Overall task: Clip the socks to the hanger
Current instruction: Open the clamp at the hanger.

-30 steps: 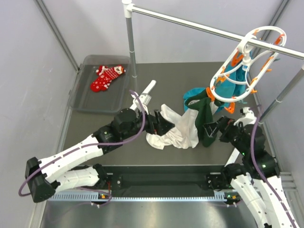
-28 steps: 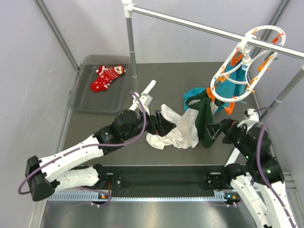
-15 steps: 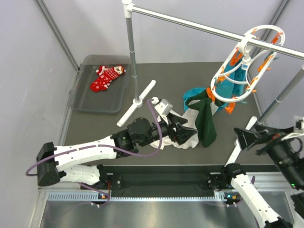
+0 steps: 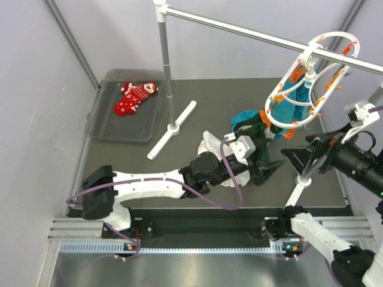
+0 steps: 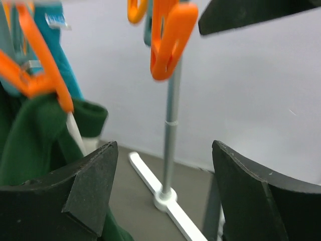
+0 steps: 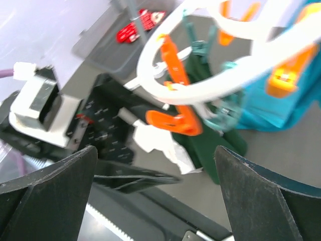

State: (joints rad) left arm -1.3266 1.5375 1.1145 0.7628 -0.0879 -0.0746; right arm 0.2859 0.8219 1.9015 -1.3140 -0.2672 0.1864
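Two small red socks (image 4: 136,97) with white patterns lie in a grey tray (image 4: 108,128) at the back left; they show small in the right wrist view (image 6: 140,26). The white oval hanger (image 4: 311,78) with orange clips hangs from the rail (image 4: 239,33) at the right, holding teal and dark green cloths; its ring fills the top of the right wrist view (image 6: 200,90). My left gripper (image 4: 269,169) is open and empty just below the hanger, by the green cloth (image 4: 258,149). My right gripper (image 4: 297,158) is open and empty, raised to the hanger's lower right.
A white cloth (image 4: 212,143) lies under my left arm. The rail's left post (image 4: 166,66) stands on a white foot (image 4: 173,128). The right post's foot (image 4: 296,191) is near my right arm; the post shows in the left wrist view (image 5: 170,130).
My left arm has stretched right across the white cloth to the green cloth under the hanger. My right arm has lifted higher and swung right, up beside the hanger.
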